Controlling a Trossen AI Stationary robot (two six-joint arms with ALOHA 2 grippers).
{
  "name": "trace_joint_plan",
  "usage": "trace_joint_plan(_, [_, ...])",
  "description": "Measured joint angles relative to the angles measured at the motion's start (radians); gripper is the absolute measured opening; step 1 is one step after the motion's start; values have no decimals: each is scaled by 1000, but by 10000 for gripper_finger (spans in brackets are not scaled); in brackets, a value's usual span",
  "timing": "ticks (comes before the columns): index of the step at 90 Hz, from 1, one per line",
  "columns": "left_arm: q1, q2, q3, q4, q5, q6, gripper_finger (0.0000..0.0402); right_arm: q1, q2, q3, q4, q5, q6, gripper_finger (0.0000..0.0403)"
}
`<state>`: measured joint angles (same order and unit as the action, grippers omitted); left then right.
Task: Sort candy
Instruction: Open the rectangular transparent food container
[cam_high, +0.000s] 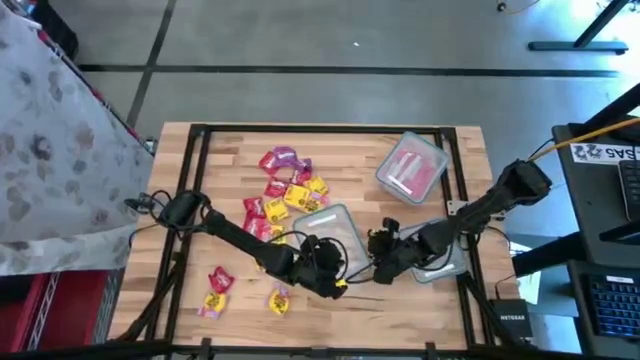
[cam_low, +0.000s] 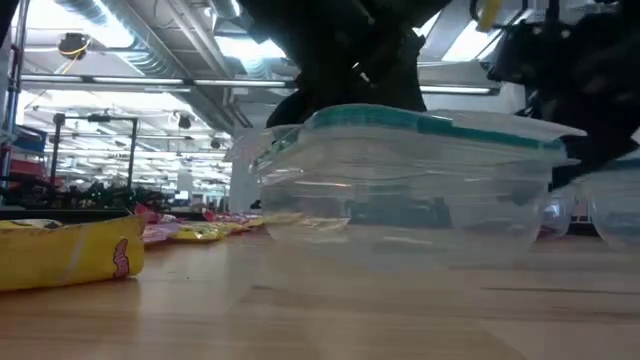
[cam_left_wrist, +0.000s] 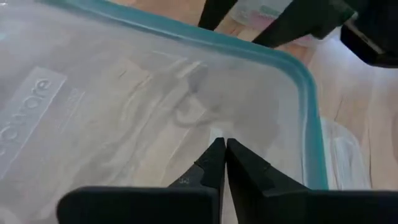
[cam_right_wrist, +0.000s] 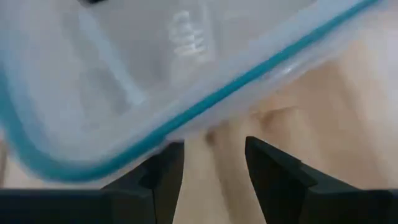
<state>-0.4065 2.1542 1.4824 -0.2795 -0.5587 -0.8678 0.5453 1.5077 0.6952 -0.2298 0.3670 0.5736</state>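
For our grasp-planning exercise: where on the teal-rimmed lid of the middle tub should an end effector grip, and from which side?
Take the lid by its overhanging rim, level from the right arm's side, one finger above, one below. The flat top gives nothing to pinch; the open right end effector faces that lip.

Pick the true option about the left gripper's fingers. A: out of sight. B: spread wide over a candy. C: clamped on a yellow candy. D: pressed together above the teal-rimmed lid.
D: in the left wrist view, the left gripper has its fingers touching, over the lid.
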Motion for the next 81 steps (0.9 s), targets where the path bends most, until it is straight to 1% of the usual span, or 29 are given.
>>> trace_joint_plan(7, [-1,-16,0,-7,-6,16,0,22,27,14,77,-65,-1,161])
trace_joint_plan(21, [-5,-64,4,-33,-7,56,0,45,99,64,199,-95,-41,161])
trace_joint_plan(26, [-5,-83,3,-33,-21,57,0,40,135,91,253,-100,-87,161])
trace_joint_plan(34, [-4,-110,2,-41,-35,61,0,29,208,156,382,-99,-203,161])
trace_joint_plan(39, [-3,-126,2,-61,-40,61,0,21,245,205,430,-103,-275,161])
trace_joint_plan(42, [0,-134,2,-69,-45,61,0,20,264,227,425,-113,-314,161])
trace_joint_plan(47, [1,-141,3,-74,-49,81,0,23,293,271,396,-158,-353,161])
trace_joint_plan(55, [2,-142,3,-52,-49,88,0,33,291,328,291,-245,-373,161])
trace_joint_plan(63, [2,-144,3,-48,-57,105,0,52,273,348,165,-264,-377,161])
trace_joint_plan(68, [6,-144,5,-50,-69,114,0,64,265,342,77,-228,-368,161])
trace_joint_plan(74, [11,-146,5,-58,-96,115,0,89,252,330,10,-139,-335,161])
trace_joint_plan(81, [15,-150,6,-68,-138,136,0,111,235,301,6,-24,-277,161])
